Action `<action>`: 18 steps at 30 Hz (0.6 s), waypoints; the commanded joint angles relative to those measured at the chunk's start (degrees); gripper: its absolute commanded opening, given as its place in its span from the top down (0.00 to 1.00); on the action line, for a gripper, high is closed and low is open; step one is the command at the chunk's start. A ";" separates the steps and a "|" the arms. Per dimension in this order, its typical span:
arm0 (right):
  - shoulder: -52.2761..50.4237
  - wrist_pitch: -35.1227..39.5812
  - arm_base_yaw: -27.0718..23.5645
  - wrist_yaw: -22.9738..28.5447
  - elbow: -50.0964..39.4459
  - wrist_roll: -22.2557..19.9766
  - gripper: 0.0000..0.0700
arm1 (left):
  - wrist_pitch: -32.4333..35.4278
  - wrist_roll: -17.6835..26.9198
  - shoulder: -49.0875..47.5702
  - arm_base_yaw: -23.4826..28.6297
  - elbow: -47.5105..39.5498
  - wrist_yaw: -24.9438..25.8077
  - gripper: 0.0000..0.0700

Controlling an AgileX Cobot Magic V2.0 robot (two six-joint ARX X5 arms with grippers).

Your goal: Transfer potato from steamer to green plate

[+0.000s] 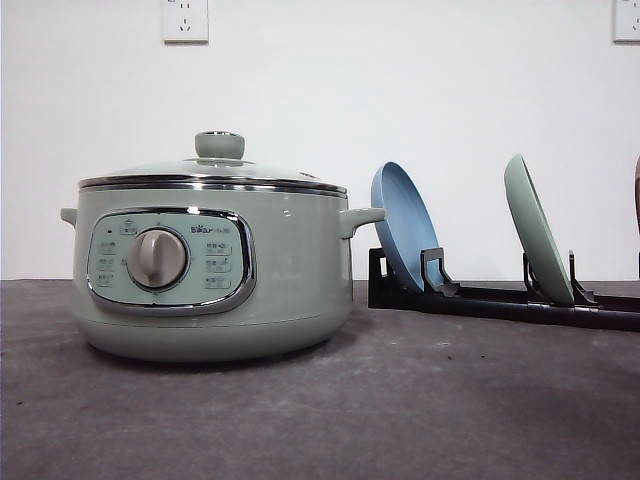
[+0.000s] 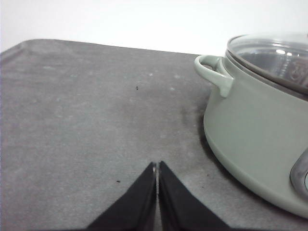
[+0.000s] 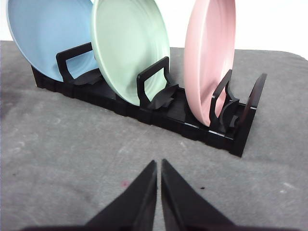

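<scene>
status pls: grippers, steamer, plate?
Left gripper shut, empty, beside steamer. Right gripper shut, empty, facing rack. Lid on steamer, potato unseen. Green plate standing in rack between blue and pink.

White wall (image 1: 400,90), two wall sockets (image 1: 185,19), dark grey tabletop (image 1: 400,400).

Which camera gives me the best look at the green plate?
The right wrist view: the green plate stands in the rack between blue and pink plates, its face visible. The front view shows it nearly edge-on at far right.
</scene>
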 commanded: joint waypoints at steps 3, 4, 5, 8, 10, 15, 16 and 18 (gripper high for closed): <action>-0.15 1.25 0.15 -1.25 -0.26 7.32 1.00 | -0.26 -2.37 -0.06 -0.11 -0.96 -0.04 1.00; -0.15 2.05 0.15 -1.25 -0.21 8.48 1.00 | -0.26 -2.80 -0.04 -0.11 -0.64 -0.05 1.00; -0.15 2.83 0.15 -1.27 -0.15 9.90 1.00 | -0.24 -3.58 0.02 -0.11 -0.21 -0.07 1.00; -0.15 4.90 0.20 -1.25 0.37 14.79 1.00 | -0.22 -6.38 0.04 -0.11 1.95 -0.07 1.00; -0.13 4.81 0.20 -1.27 1.61 17.10 1.00 | -0.24 -7.98 0.07 -0.11 3.84 -0.07 1.00; -0.07 2.95 0.20 -1.07 6.92 19.54 1.00 | -0.26 -13.54 2.00 -0.11 10.20 -0.07 1.00; 0.11 2.01 0.20 -0.82 8.25 19.54 1.00 | -0.26 -14.27 2.84 -0.11 11.86 -0.07 1.00; 0.87 -0.31 0.20 -0.75 11.35 19.58 1.00 | -0.24 -13.82 5.15 -0.11 15.62 -0.07 1.00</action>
